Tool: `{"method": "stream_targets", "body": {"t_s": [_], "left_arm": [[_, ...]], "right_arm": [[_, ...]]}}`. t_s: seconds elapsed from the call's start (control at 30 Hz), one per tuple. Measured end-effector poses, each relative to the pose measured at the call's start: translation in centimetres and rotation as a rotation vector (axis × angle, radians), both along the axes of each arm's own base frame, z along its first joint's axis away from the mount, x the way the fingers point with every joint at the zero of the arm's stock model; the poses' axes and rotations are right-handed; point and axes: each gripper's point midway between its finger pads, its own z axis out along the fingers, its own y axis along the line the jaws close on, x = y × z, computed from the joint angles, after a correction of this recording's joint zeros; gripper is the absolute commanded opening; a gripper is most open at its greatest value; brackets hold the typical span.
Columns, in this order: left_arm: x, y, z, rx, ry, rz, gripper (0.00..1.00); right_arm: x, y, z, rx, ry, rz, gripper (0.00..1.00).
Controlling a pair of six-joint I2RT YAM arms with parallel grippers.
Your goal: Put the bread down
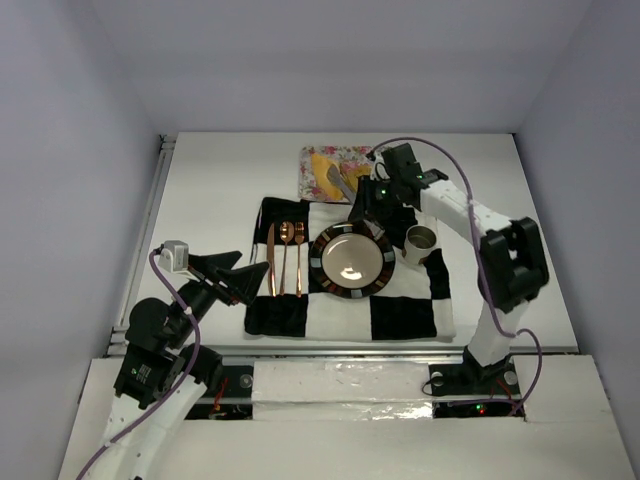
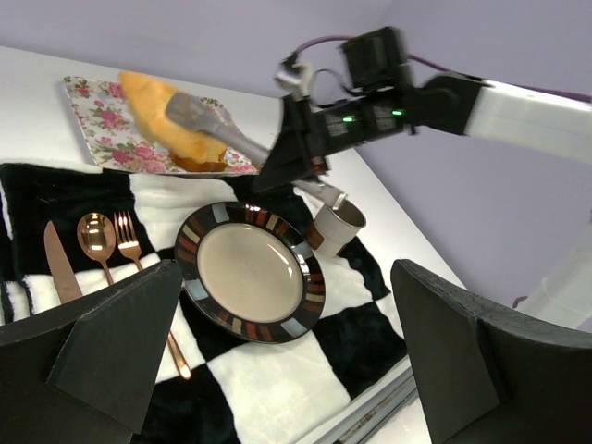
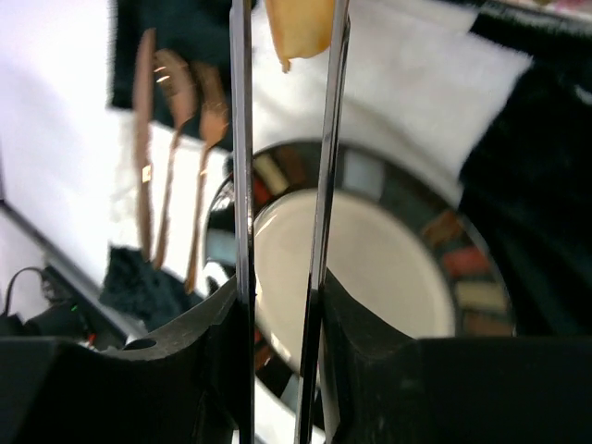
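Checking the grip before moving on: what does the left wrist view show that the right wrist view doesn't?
Left wrist only: the cup, the right arm from outside, and the whole bread clamped in the tongs. Right wrist only: a look down between the tong blades from the right tool, with just the bread's end pinched near their tips. Both: bread, tongs, plate, cutlery, checkered cloth.
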Motion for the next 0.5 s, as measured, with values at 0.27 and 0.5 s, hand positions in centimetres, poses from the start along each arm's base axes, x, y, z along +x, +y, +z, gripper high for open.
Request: {"method": "stream_targets", "body": {"t_s": [0.27, 0.5], "left_arm": [[0.0, 0.0, 0.0, 0.0, 0.0, 0.0, 0.97], [0.0, 0.0, 0.0, 0.001, 0.001, 0.0, 0.97]], "right_arm": [[-7.2, -1.6, 5.3, 0.123, -0.134, -0.024, 0.36], [-18.8, -0.8, 1.9, 0.175, -0.051, 0.021, 0.36]]}}
